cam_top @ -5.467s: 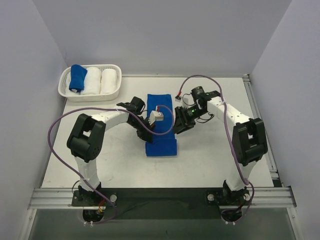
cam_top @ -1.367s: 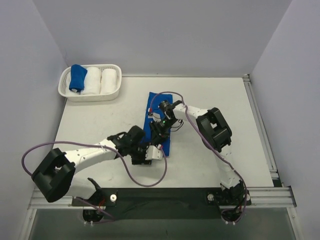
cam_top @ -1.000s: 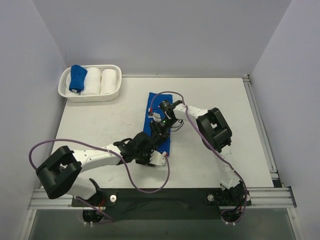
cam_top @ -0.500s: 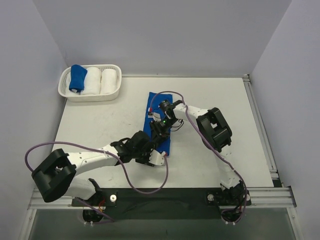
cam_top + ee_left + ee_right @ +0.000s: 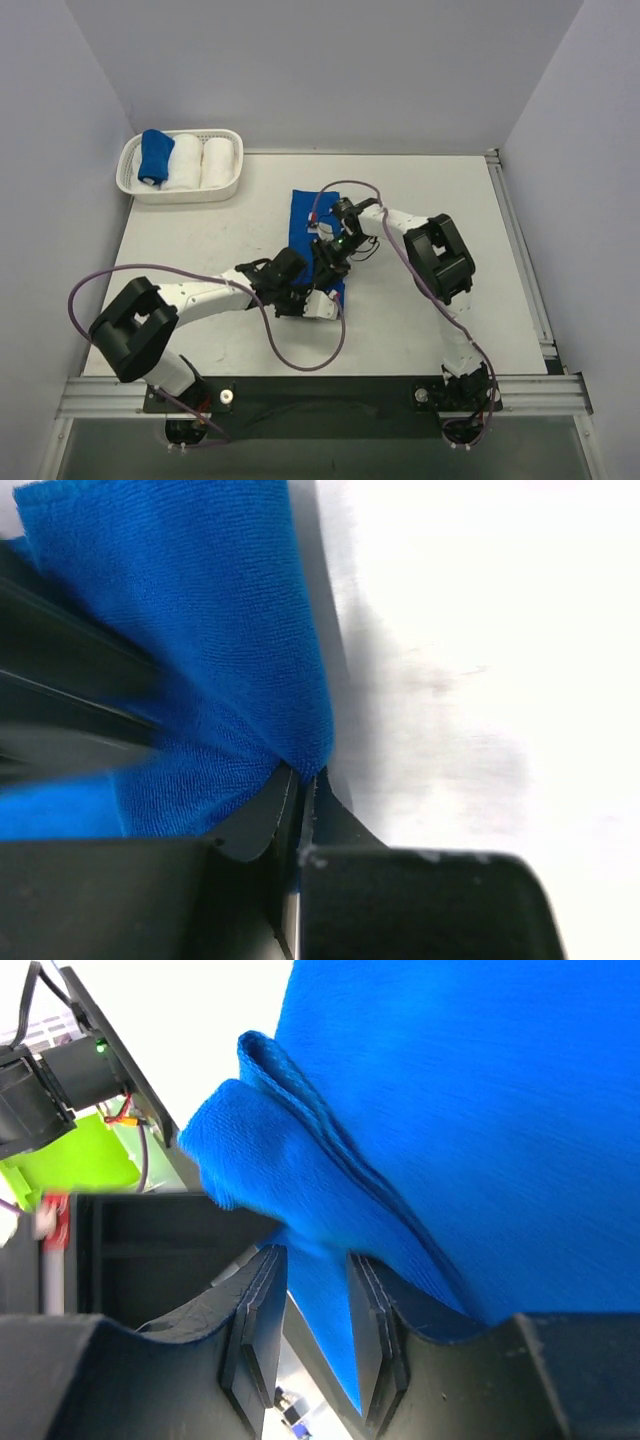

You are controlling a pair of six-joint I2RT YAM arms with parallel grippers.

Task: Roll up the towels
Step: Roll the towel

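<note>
Since the towel lying on the surface is looking soft and floppy, an edge grab is working: left claw is pinching its near corner, right claw is open at a fold.

One towel is a bright royal-blue strip of soft cloth lying lengthwise near the middle of the surface. Its far end lies flat, while its near end is raised and folded over into loose layers. The left fingers are closed tight on a near corner of it, and the right fingers are apart at a fold of the same end. A second blue towel is a short fat roll at the left end of a white basket at the surface's far left corner.
</note>
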